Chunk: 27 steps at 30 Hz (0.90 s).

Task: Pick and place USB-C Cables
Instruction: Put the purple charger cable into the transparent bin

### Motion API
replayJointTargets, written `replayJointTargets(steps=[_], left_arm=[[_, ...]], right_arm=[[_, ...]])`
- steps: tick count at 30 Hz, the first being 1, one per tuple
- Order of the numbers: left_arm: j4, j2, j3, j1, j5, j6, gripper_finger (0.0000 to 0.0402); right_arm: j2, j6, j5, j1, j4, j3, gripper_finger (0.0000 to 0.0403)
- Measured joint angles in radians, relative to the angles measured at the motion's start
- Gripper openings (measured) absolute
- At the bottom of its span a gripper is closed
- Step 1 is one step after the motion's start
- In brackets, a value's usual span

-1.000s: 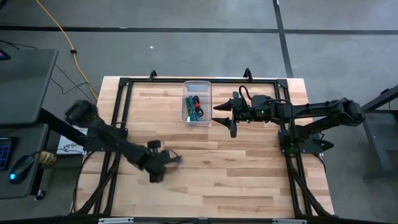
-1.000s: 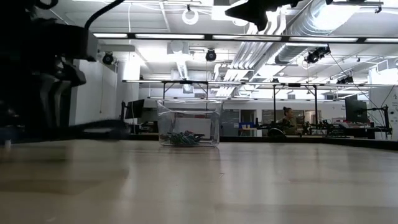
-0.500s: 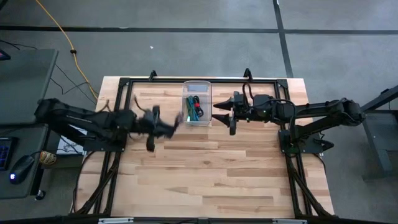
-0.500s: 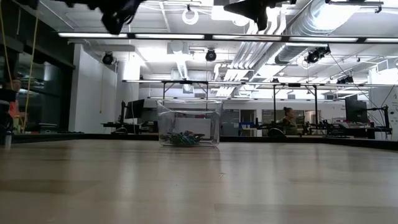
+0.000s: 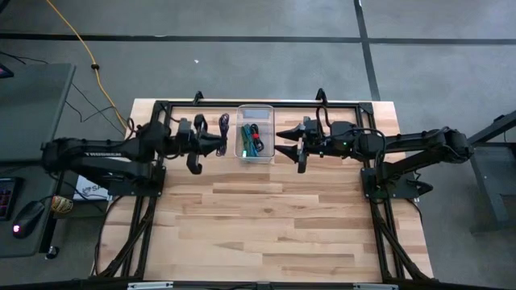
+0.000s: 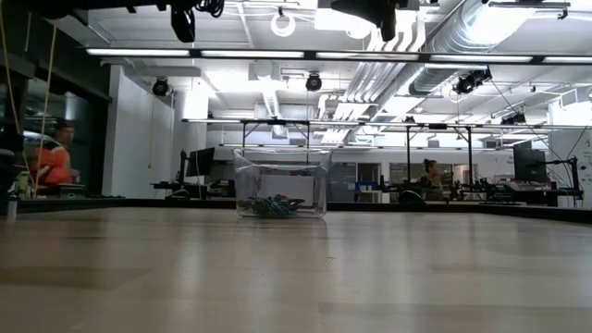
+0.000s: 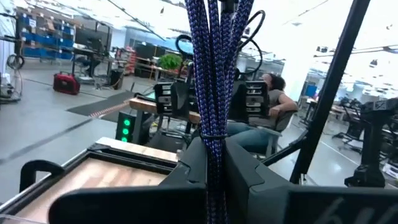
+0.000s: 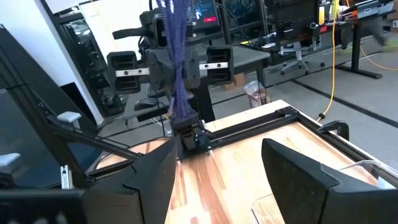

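The purple USB-C cable (image 7: 214, 93) is a braided bundle of several strands, and my left gripper (image 5: 219, 146) is shut on it in the air just left of the clear bin (image 5: 255, 133). The bin stands near the table's far edge and holds the green, red-and-black and teal cables (image 5: 252, 143). My right gripper (image 5: 289, 147) hovers open, just right of the bin and facing it. The right wrist view shows the left gripper (image 8: 165, 69) with the purple cable (image 8: 176, 56). Both grippers are higher than the bin (image 6: 280, 183). My left gripper pinches the purple cable bundle between its two fingers (image 7: 194, 163), several strands together, at a point along the bundle (image 7: 216, 146). The fingers lie across the bundle. The cable is lifted clear of the table, and its free length (image 7: 214, 37) runs straight away from the fingers.
A black frame (image 5: 161, 109) runs along the table's edges. The long yellow cord (image 5: 76, 40) lies on the floor beyond the far left corner. Bare wood (image 5: 266, 225) spans the near half of the table. People (image 6: 54, 157) show in the room behind.
My left gripper has risen from the table's near-left part and swung toward the far edge and the bin, carrying the purple cable clear of the table. It now hangs level beside the bin's left wall.
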Motion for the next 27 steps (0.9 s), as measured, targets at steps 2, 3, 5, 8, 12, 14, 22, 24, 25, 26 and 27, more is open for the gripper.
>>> replayJointTargets(steps=[2,3,5,8,12,14,22,24,25,26,27], left_arm=[[0.001,0.0,0.0,-0.025,-0.032,0.01,0.0],[0.001,0.0,0.0,-0.038,-0.056,0.012,0.0],[0.001,0.0,0.0,-0.061,-0.101,0.013,0.0],[0.002,0.0,0.0,-0.083,-0.139,0.013,0.0],[0.003,0.0,0.0,-0.102,-0.169,0.013,0.0],[0.003,0.0,0.0,-0.108,-0.185,0.013,0.0],[0.004,0.003,0.001,-0.109,-0.196,0.013,0.0],[0.003,0.009,0.002,-0.109,-0.196,0.013,0.0],[0.005,0.014,0.002,-0.109,-0.196,0.012,0.0],[0.005,0.019,0.002,-0.109,-0.196,0.012,0.0],[0.005,0.026,0.002,-0.109,-0.196,0.012,0.0]], right_arm=[[0.0,0.0,0.0,0.0,-0.002,0.0,0.0226],[0.0,0.0,0.0,0.0,-0.002,0.0,0.0226],[0.0,0.0,0.0,0.0,-0.002,0.0,0.0226],[0.0,0.0,0.0,0.0,-0.002,0.0,0.0226],[0.0,0.0,-0.001,0.0,-0.002,0.0,0.0226],[0.0,0.0,-0.001,0.0,-0.002,0.0,0.0226],[0.0,0.0,-0.001,0.0,-0.002,0.0,0.0226],[0.0,0.0,-0.001,0.0,-0.002,0.0,0.0226],[0.0,0.0,-0.002,0.0,-0.002,0.0,0.0226],[0.0,0.0,-0.002,0.0,-0.002,0.0,0.0226],[0.0,0.0,-0.002,0.0,-0.002,0.0,0.0226]])
